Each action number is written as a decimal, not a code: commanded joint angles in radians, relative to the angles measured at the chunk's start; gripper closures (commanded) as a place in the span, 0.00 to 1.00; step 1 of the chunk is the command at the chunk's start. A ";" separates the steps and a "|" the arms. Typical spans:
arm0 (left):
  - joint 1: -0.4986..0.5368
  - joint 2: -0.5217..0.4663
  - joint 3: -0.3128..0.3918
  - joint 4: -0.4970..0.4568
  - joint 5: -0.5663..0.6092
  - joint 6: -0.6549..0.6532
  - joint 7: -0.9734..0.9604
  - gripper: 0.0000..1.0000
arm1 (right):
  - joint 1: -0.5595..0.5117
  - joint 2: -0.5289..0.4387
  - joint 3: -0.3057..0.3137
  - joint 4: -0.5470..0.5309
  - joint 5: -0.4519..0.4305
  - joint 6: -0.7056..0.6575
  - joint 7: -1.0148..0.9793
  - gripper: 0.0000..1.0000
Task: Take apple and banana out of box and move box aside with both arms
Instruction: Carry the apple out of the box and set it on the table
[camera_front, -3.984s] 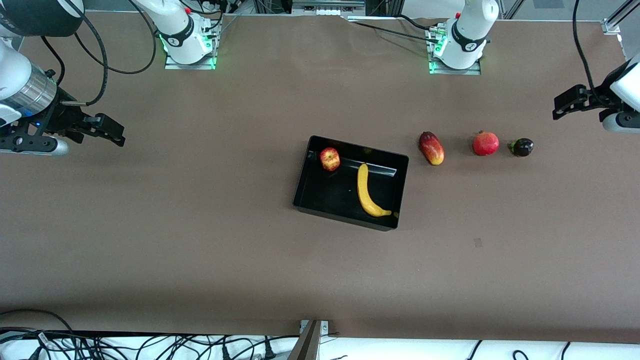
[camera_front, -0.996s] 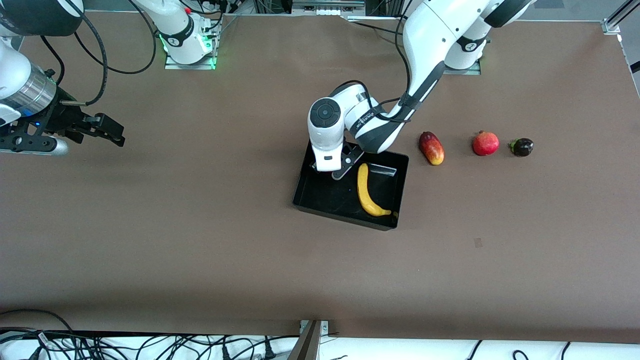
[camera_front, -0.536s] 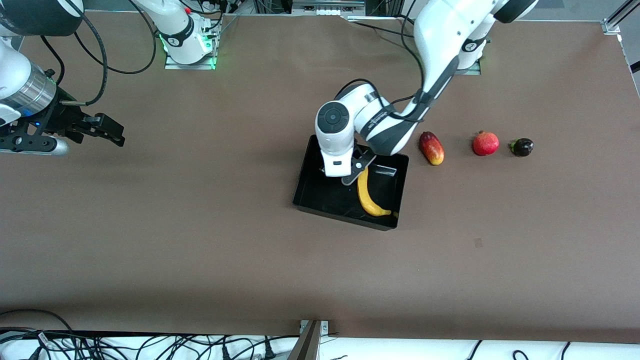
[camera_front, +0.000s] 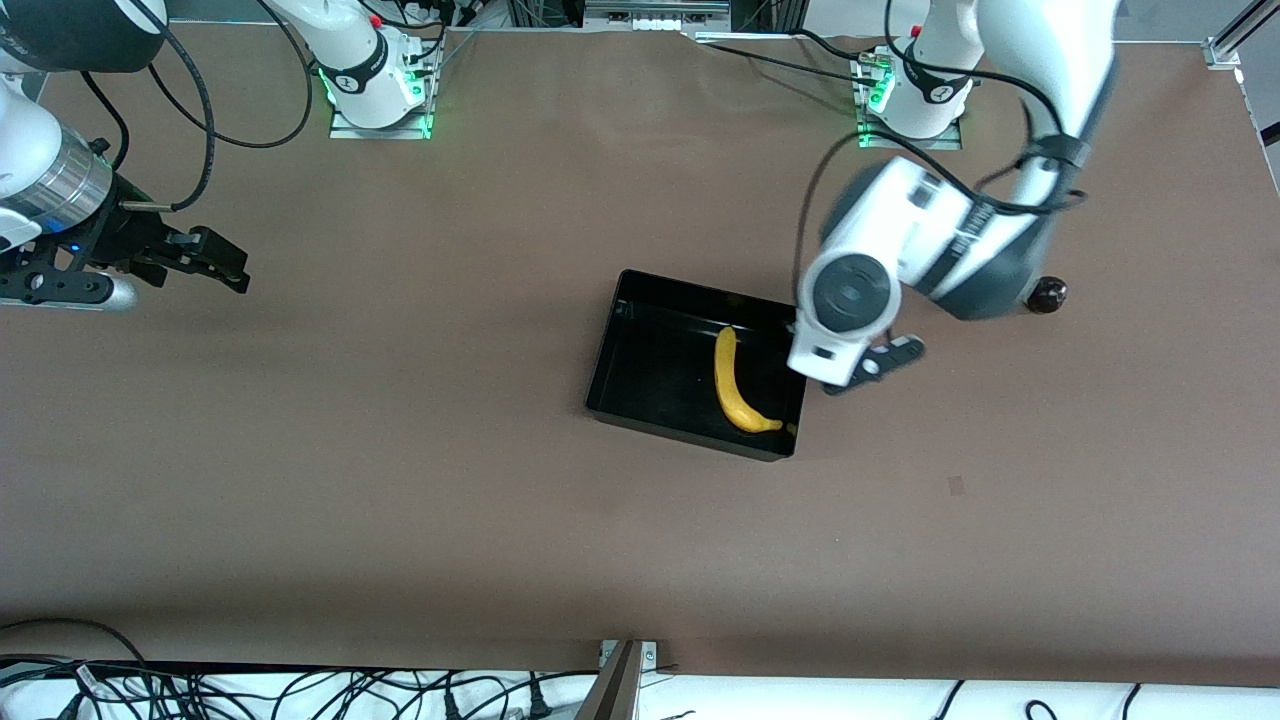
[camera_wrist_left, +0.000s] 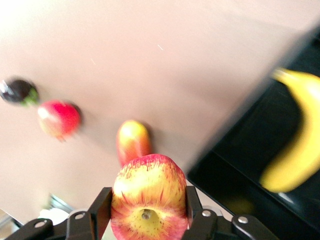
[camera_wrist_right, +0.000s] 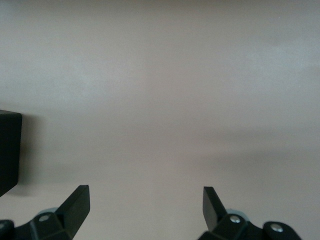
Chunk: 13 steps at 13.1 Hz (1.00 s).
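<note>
The black tray (camera_front: 655, 375) lies mid-table with the yellow banana (camera_front: 738, 388) in it. My left gripper (camera_front: 868, 366) is up in the air over the table, just past the tray's wall toward the left arm's end. In the left wrist view it (camera_wrist_left: 148, 207) is shut on the red-yellow apple (camera_wrist_left: 148, 197). That view also shows the banana (camera_wrist_left: 300, 145) and the tray (camera_wrist_left: 240, 172). The apple is hidden under the wrist in the front view. My right gripper (camera_front: 215, 262) waits open and empty at the right arm's end, and it (camera_wrist_right: 146, 205) sees bare table and something black at the left edge.
In the left wrist view, a red-yellow mango-like fruit (camera_wrist_left: 133, 141), a round red fruit (camera_wrist_left: 59, 119) and a small dark fruit (camera_wrist_left: 19, 91) lie in a row toward the left arm's end. The front view shows only the dark fruit (camera_front: 1050, 294); the left arm hides the others.
My left gripper came in over the tray, closed on the apple, lifted it out and moved toward the left arm's end. The right arm has not moved.
</note>
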 joint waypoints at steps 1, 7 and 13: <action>0.131 0.035 -0.019 -0.043 0.088 0.074 0.259 1.00 | -0.006 0.001 0.003 0.011 0.011 -0.003 0.003 0.00; 0.305 0.108 -0.033 -0.057 0.167 0.357 0.528 1.00 | -0.004 0.001 0.006 0.011 0.012 -0.003 0.003 0.00; 0.416 0.204 -0.041 -0.187 0.347 0.803 0.459 1.00 | -0.002 0.001 0.008 0.011 0.012 -0.003 0.003 0.00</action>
